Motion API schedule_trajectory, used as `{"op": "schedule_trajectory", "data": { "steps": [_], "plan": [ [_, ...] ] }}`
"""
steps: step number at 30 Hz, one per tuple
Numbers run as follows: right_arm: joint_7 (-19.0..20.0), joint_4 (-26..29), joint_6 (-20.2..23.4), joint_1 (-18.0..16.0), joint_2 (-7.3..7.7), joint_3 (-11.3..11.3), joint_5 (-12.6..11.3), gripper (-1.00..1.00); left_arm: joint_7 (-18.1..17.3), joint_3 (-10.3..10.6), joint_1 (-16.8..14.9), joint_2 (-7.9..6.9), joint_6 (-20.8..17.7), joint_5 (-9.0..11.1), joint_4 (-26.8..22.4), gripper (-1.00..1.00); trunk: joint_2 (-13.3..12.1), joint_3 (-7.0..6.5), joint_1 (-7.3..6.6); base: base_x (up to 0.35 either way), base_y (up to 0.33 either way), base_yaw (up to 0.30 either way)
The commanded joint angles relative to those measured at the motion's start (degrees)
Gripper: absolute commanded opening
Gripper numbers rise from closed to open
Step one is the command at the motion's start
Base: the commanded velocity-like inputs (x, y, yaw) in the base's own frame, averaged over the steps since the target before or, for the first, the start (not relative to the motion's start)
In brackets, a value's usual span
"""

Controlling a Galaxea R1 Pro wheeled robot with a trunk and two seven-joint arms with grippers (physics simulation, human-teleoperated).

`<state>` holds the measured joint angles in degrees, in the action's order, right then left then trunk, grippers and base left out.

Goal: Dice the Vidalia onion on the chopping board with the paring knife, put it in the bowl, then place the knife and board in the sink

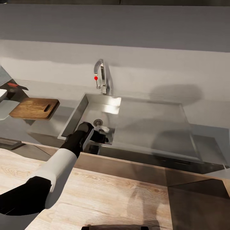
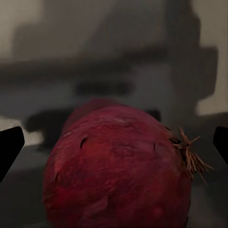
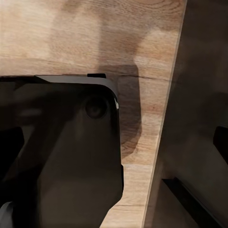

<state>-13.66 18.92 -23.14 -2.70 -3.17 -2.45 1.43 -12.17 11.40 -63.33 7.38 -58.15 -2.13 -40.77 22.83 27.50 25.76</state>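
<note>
The Vidalia onion (image 2: 118, 166), a dark red bulb with a dry root tuft, lies close up in the left wrist view. My left gripper (image 2: 114, 145) is open, with one dark fingertip (image 2: 9, 147) on each side of the onion and a gap to each. Seen from the head, my left gripper (image 1: 103, 134) reaches down into the sink (image 1: 150, 124) near the drain (image 1: 98, 122) and hides the onion. The chopping board (image 1: 34, 108) lies on the countertop (image 1: 19, 127) left of the sink. Behind it is the paring knife (image 1: 14, 85). My right gripper (image 3: 114, 142) hangs open over the floor.
The tap (image 1: 100, 76) with a red knob stands behind the sink's left part. A white bowl edge (image 1: 2, 94) shows at the far left. The right wrist view looks down on wooden floor (image 3: 95, 33) and the robot's dark base (image 3: 66, 156).
</note>
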Motion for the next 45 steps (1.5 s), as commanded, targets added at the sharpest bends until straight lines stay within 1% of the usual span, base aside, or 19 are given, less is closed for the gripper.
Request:
{"op": "schedule_trajectory", "data": {
  "steps": [1,9,15,16,29,38,40,41,45],
  "plan": [
    [-0.5,0.0,-0.1,0.0,0.01,-0.3,0.2,1.0,-0.2,0.1,0.0,0.03,-0.2,-0.2,0.3,1.0,0.1,0.08,0.03,0.0,0.0,0.0],
    [-0.5,0.0,-0.1,0.0,0.01,-0.3,0.2,1.0,-0.2,0.0,0.0,-0.03,-0.2,-0.2,2.0,1.0,0.1,0.08,0.03,0.0,0.0,0.0],
    [-0.5,0.0,-0.1,0.0,0.01,-0.3,0.2,1.0,-0.2,0.0,0.0,-0.08,-0.2,-0.2,2.2,1.0,0.1,0.08,0.03,0.0,0.0,0.0],
    [-0.5,0.0,-0.1,0.0,0.01,-0.3,0.2,1.0,-0.2,0.0,0.0,-0.09,-0.2,-0.2,2.2,-1.0,0.1,0.08,0.03,0.0,0.0,0.0],
    [-0.5,0.0,-0.1,0.0,0.01,-0.3,0.2,1.0,-0.2,0.0,0.0,-0.05,-0.2,-0.2,2.2,-1.0,0.1,0.08,0.03,0.0,0.0,0.0],
    [-0.5,0.0,-0.1,0.0,0.01,-0.3,0.2,1.0,-0.2,-0.5,0.0,-0.23,-0.2,-0.3,1.0,-1.0,0.1,0.08,0.03,0.0,0.0,0.0],
    [-0.5,0.0,-0.1,0.0,0.01,-0.3,0.2,1.0,-0.2,-0.6,0.0,-0.35,-0.2,-0.3,-0.2,-1.0,0.1,0.08,0.03,0.0,0.0,0.0],
    [-0.5,0.0,-0.1,0.0,0.01,-0.3,0.1,1.0,-0.2,-0.6,0.0,-0.5,-0.2,-0.3,-2.0,-1.0,0.1,0.08,0.03,0.0,0.0,0.0],
    [-0.5,0.0,-0.1,0.0,0.01,-0.3,0.1,1.0,-0.2,-0.6,0.0,-0.98,-0.2,-0.3,-5.6,-1.0,0.1,0.08,0.03,0.0,0.0,0.0]
  ]
}}
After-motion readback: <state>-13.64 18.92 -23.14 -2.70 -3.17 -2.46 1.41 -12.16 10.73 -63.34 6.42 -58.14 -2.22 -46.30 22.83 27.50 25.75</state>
